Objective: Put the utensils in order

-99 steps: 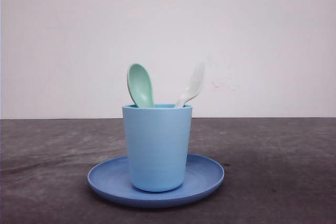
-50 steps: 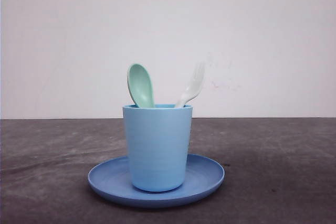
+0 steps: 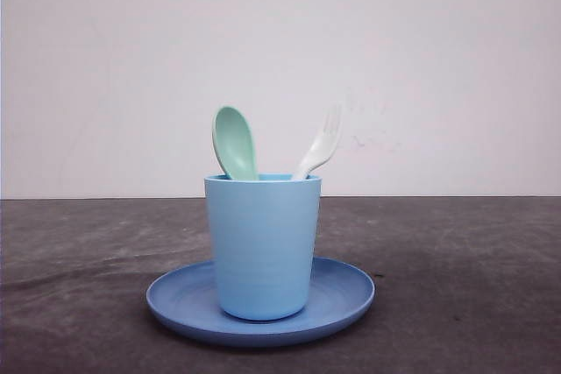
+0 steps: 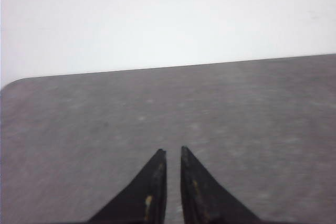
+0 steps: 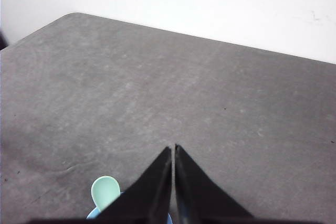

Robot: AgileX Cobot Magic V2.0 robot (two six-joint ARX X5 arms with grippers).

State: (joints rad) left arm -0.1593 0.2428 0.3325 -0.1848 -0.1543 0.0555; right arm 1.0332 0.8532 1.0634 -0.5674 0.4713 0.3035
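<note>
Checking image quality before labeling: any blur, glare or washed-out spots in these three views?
Front view: even, soft light; cup, spoon and plate sharp, the white fork low in contrast against the pale wall. Left wrist view: soft and slightly blurred, wall washed out, left gripper jaws dark. Right wrist view: table grain sharper, right gripper jaws black silhouettes.

Plain white wall point(image 3: 421, 59) behind — dark grey tabletop point(image 3: 473, 286), even light.

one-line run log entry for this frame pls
mint-green plastic spoon | white plastic fork | both upright in light blue cup on blue round plate | left end effector, right end effector shut, empty
</note>
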